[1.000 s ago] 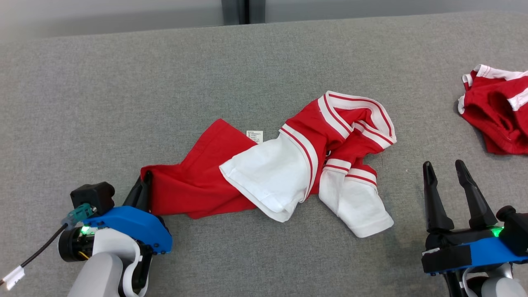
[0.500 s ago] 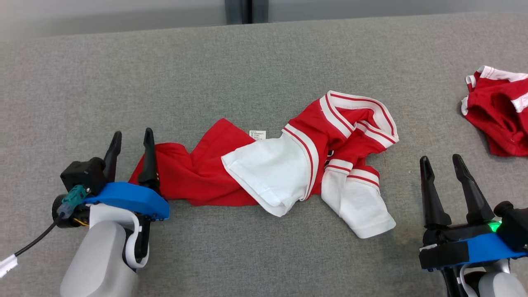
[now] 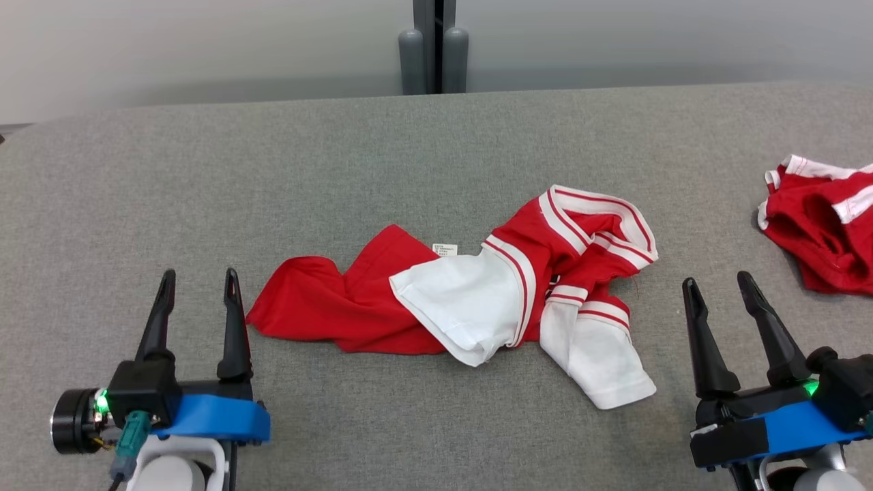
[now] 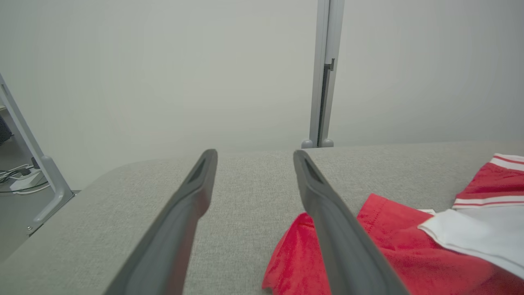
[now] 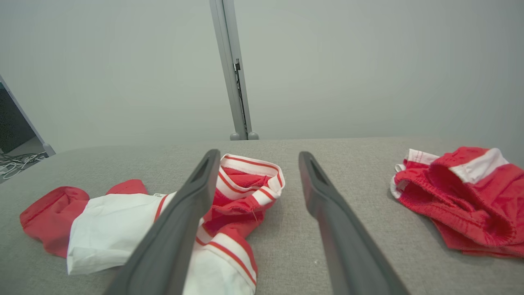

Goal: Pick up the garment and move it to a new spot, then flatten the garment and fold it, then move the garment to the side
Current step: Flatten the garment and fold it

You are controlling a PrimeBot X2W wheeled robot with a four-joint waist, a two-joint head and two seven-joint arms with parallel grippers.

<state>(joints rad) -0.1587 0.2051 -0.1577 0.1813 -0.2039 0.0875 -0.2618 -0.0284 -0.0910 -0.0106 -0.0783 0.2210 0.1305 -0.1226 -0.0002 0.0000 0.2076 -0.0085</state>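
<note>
I see the crumpled red-and-white striped-trim jersey (image 3: 470,300) mid grey fabric tabletop (image 3: 341,157), toward the near edge. Its small white tag (image 3: 445,249) is unreadable. Left gripper (image 3: 199,273) and right gripper (image 3: 716,278) are spread wide, empty.

Garment (image 3: 477,300) lies mid-counter (image 3: 341,170), crumpled, stretched left to right. Left gripper (image 3: 199,273) is at front left, just beside the garment's left end, not touching. Right gripper (image 3: 716,277) is at front right, near its right end, apart. Second clothing piece (image 3: 825,232) lies at the counter's right edge. Post (image 3: 434,48) stands behind the counter's far edge.
</note>
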